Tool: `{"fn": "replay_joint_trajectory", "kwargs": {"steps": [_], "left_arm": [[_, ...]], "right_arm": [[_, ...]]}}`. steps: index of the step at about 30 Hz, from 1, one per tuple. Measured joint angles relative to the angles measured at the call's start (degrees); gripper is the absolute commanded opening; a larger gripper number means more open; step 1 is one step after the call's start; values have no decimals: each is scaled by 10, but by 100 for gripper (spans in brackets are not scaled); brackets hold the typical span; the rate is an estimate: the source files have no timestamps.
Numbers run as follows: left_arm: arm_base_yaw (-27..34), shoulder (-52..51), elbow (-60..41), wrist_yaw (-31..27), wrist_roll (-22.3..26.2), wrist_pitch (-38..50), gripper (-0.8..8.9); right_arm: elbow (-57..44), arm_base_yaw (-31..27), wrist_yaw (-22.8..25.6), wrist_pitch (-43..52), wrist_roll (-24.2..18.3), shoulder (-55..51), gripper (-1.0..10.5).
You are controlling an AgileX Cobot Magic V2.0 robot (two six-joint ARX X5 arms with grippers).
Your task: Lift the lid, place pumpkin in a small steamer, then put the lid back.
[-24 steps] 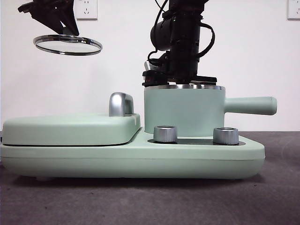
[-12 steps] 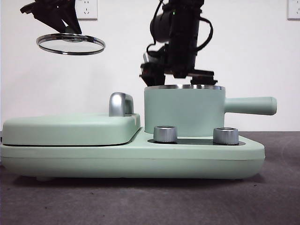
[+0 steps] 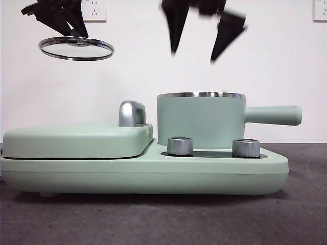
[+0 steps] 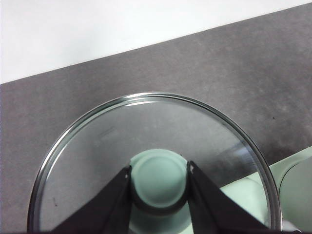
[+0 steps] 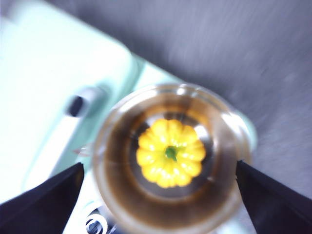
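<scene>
Resting inside the small steamer [image 5: 170, 161], the pumpkin [image 5: 171, 152] lay free; above it the right claw [image 3: 199, 53] hung spread wide and empty. Off to the side, the left claw [image 4: 159, 183] pinched the lid [image 3: 76, 48] by its knob, aloft.

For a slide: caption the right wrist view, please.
Open right gripper above the small steamer, with the pumpkin sitting inside, stem up.

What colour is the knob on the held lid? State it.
Mint green; the knob on the lid shows best in the left wrist view.
</scene>
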Motion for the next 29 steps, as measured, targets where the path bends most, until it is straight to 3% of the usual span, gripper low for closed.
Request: {"fn": "replay_joint_trajectory", "kwargs": {"steps": [10, 26, 29], "left_arm": [[-11, 0, 0, 0, 0, -5, 15], [-67, 0, 0, 0, 0, -9, 15], [-83, 0, 0, 0, 0, -19, 15]], "right_arm": [[-75, 1, -1, 0, 0, -197, 495], [-437, 6, 31, 5, 6, -609, 494], [-511, 6, 15, 76, 16, -696, 493]]}}
